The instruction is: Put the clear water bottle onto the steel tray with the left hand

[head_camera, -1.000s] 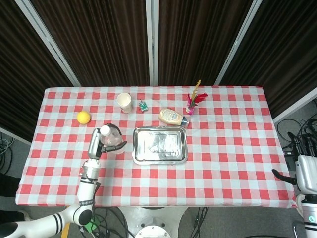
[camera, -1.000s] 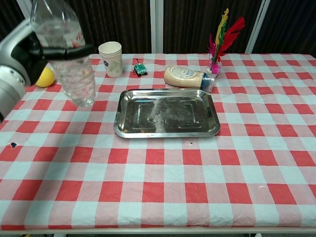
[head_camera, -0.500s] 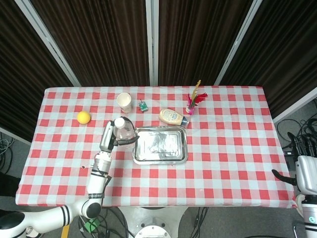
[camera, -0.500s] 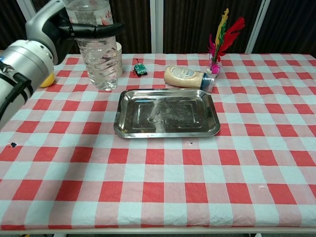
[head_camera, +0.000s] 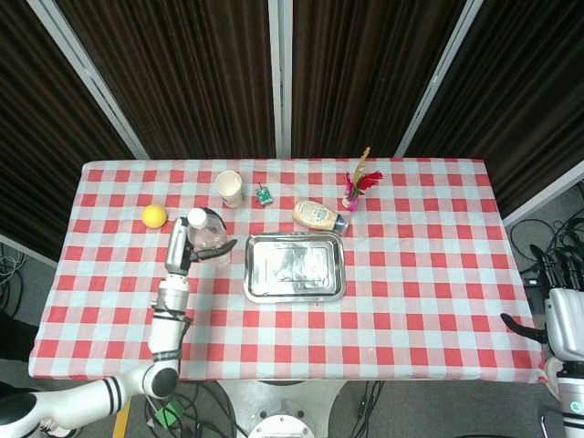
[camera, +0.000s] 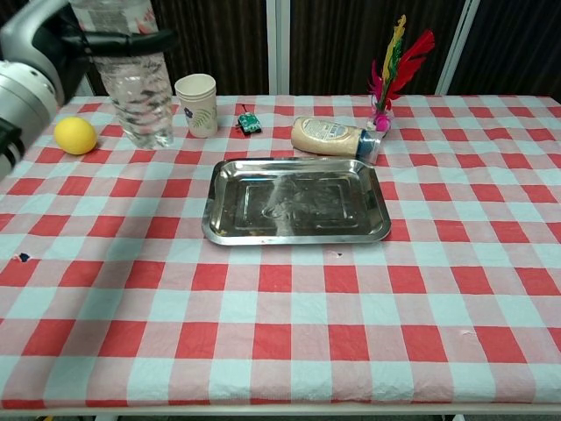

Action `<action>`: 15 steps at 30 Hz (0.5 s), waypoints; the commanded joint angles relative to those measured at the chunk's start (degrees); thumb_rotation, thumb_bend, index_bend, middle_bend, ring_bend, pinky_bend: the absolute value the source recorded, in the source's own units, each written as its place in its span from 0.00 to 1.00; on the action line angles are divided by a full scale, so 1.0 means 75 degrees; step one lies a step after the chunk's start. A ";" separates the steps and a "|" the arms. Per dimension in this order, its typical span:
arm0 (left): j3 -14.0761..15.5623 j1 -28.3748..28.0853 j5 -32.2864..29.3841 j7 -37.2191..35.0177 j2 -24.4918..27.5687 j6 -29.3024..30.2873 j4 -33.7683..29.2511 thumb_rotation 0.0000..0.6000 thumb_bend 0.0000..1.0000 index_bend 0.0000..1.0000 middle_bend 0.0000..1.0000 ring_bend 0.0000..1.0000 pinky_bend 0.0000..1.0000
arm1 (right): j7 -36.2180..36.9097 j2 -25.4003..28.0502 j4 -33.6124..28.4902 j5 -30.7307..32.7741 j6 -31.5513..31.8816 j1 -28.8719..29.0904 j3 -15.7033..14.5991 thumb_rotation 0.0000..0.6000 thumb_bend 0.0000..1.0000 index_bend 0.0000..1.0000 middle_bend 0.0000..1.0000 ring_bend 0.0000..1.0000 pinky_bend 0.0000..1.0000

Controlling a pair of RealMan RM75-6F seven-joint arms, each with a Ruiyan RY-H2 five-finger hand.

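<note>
My left hand (head_camera: 177, 248) grips the clear water bottle (head_camera: 208, 239) around its upper part. The bottle stays roughly upright with its white cap (head_camera: 196, 217) on top, to the left of the steel tray (head_camera: 294, 266) and not over it. In the chest view the bottle (camera: 133, 83) is at the upper left with the hand (camera: 48, 46) at its left and a finger across its front, and the tray (camera: 296, 200) lies bare in the middle. My right hand (head_camera: 558, 327) hangs off the table's right edge, holding nothing.
A lemon (head_camera: 153, 216) lies left of the bottle. A paper cup (camera: 196, 104) and a small green object (camera: 248, 122) stand behind it. A mayonnaise bottle (camera: 333, 136) lies behind the tray, beside a small vase of feathers (camera: 392, 70).
The left hand first carried the bottle right, close to the tray's left edge, then drew it back left and slightly away. The tray and right hand stayed put.
</note>
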 commanded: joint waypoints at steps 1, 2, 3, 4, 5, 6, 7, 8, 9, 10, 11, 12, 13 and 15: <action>-0.0162 0.0099 0.0056 -0.0014 0.0368 0.0398 0.0171 1.00 0.18 0.68 0.68 0.53 0.58 | 0.0028 0.0021 0.0004 0.0005 -0.0020 0.0002 0.0009 1.00 0.03 0.05 0.13 0.00 0.00; -0.0324 0.0097 -0.0097 -0.0079 0.0445 0.0351 0.0123 1.00 0.18 0.68 0.68 0.53 0.58 | 0.0017 0.0014 0.0015 -0.0002 -0.0041 0.0010 0.0000 1.00 0.03 0.05 0.13 0.00 0.00; -0.0449 0.0050 -0.0242 -0.0141 0.0481 0.0243 -0.0001 1.00 0.18 0.68 0.68 0.53 0.58 | -0.0006 0.0001 0.0024 0.0005 -0.0094 0.0034 -0.0010 1.00 0.03 0.05 0.13 0.00 0.00; -0.0388 -0.0008 -0.0221 -0.0097 0.0464 0.0152 -0.0071 1.00 0.18 0.68 0.68 0.53 0.58 | -0.0028 -0.0009 0.0023 0.0023 -0.0147 0.0057 -0.0018 1.00 0.03 0.05 0.13 0.00 0.00; -0.0257 -0.0080 -0.0146 -0.0038 0.0401 0.0058 -0.0109 1.00 0.18 0.68 0.68 0.53 0.58 | -0.0054 -0.0019 0.0027 0.0036 -0.0194 0.0079 -0.0025 1.00 0.04 0.05 0.13 0.00 0.00; -0.0069 -0.0145 -0.0068 -0.0021 0.0252 -0.0024 -0.0150 1.00 0.18 0.68 0.68 0.53 0.58 | -0.0087 -0.0030 0.0035 0.0050 -0.0239 0.0100 -0.0035 1.00 0.04 0.05 0.13 0.00 0.00; 0.0022 -0.0173 -0.0063 -0.0039 0.0108 -0.0037 -0.0167 1.00 0.18 0.67 0.68 0.53 0.58 | -0.0108 -0.0038 0.0037 0.0065 -0.0256 0.0108 -0.0039 1.00 0.04 0.05 0.13 0.00 0.00; 0.0079 -0.0186 -0.0081 -0.0050 -0.0025 -0.0024 -0.0164 1.00 0.18 0.67 0.68 0.53 0.58 | -0.0120 -0.0044 0.0036 0.0081 -0.0255 0.0111 -0.0034 1.00 0.04 0.05 0.13 0.00 0.00; 0.0134 -0.0178 -0.0066 -0.0027 -0.0128 0.0041 -0.0131 1.00 0.18 0.67 0.68 0.53 0.58 | -0.0125 -0.0053 0.0036 0.0091 -0.0235 0.0107 -0.0026 1.00 0.04 0.05 0.13 0.00 0.00; 0.0157 -0.0142 -0.0033 0.0005 -0.0140 0.0133 -0.0079 1.00 0.18 0.67 0.68 0.53 0.58 | -0.0124 -0.0056 0.0035 0.0092 -0.0215 0.0100 -0.0022 1.00 0.04 0.05 0.13 0.00 0.00; 0.0149 -0.0088 -0.0001 0.0023 -0.0093 0.0233 -0.0023 1.00 0.18 0.67 0.68 0.53 0.58 | -0.0124 -0.0056 0.0032 0.0094 -0.0196 0.0094 -0.0017 1.00 0.04 0.05 0.13 0.00 0.00; 0.0081 0.0000 -0.0011 0.0012 0.0047 0.0332 0.0020 1.00 0.18 0.67 0.68 0.53 0.58 | -0.0127 -0.0056 0.0028 0.0085 -0.0173 0.0086 -0.0016 1.00 0.04 0.05 0.13 0.00 0.00; 0.0008 0.0066 -0.0037 0.0006 0.0195 0.0381 0.0033 1.00 0.18 0.67 0.68 0.53 0.58 | -0.0134 -0.0058 0.0025 0.0075 -0.0160 0.0084 -0.0015 1.00 0.04 0.05 0.13 0.00 0.00; -0.0130 0.0202 -0.0108 0.0006 0.0556 0.0413 0.0008 1.00 0.18 0.67 0.68 0.53 0.58 | -0.0163 -0.0075 0.0022 0.0042 -0.0169 0.0092 -0.0030 1.00 0.03 0.05 0.13 0.00 0.00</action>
